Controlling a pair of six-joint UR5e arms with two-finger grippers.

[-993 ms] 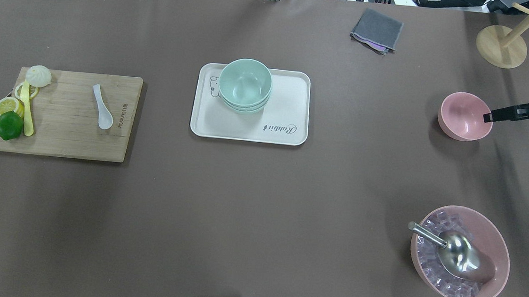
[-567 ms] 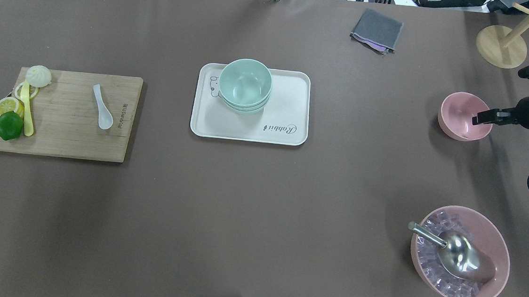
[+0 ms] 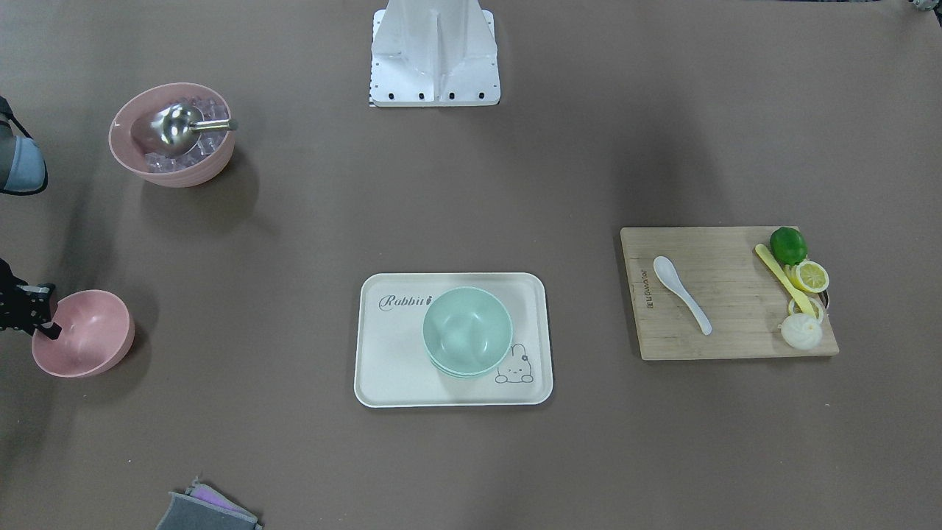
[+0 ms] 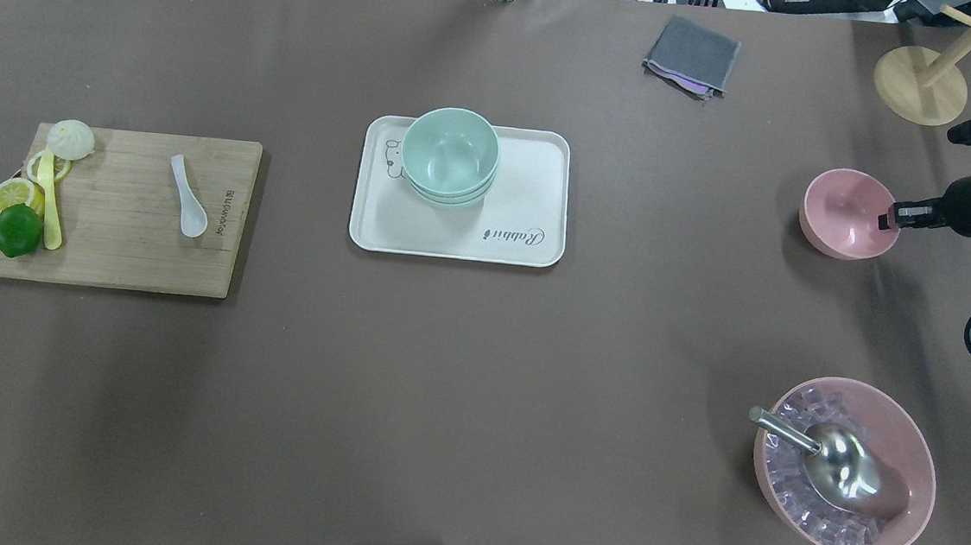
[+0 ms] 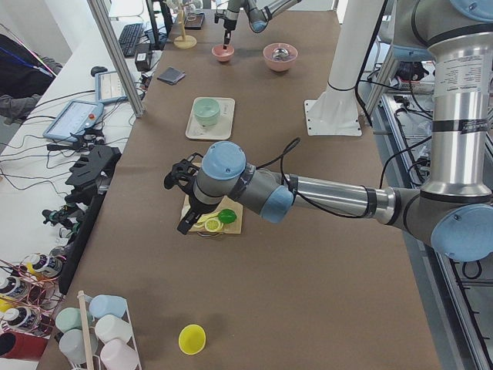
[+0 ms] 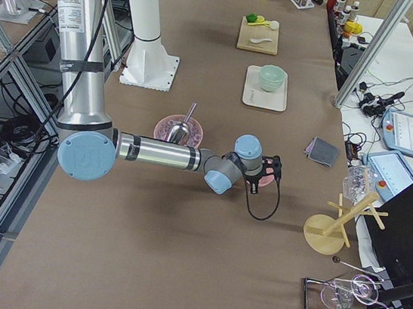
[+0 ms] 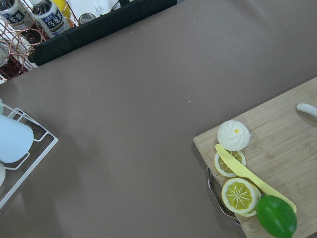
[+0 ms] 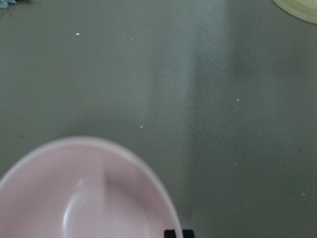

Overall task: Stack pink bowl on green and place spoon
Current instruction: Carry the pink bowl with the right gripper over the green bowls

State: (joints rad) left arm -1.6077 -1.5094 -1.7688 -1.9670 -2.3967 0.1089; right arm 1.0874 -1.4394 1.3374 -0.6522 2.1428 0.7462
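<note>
Nudging back a touch toward the right edge of the overhead view, the right gripper [image 4: 888, 219] now sits across the right-hand rim of the pink bowl [image 4: 843, 216], and the bowl has slid slightly leftward since a moment ago; to my eye the grasp is being settled and the carry has not begun; one dark finger [image 3: 47, 328] shows inside the bowl in the front-facing view, the other is hidden behind the wall, so I cannot tell whether the jaws have closed on the rim; the bowl sits at the right of the overhead frame, well apart from the green bowl [image 4: 450, 153] on the tray [image 4: 453, 240] at centre; the white spoon [image 4: 188, 197] lies untouched on the cutting board [image 4: 122, 261] at the left.
</note>
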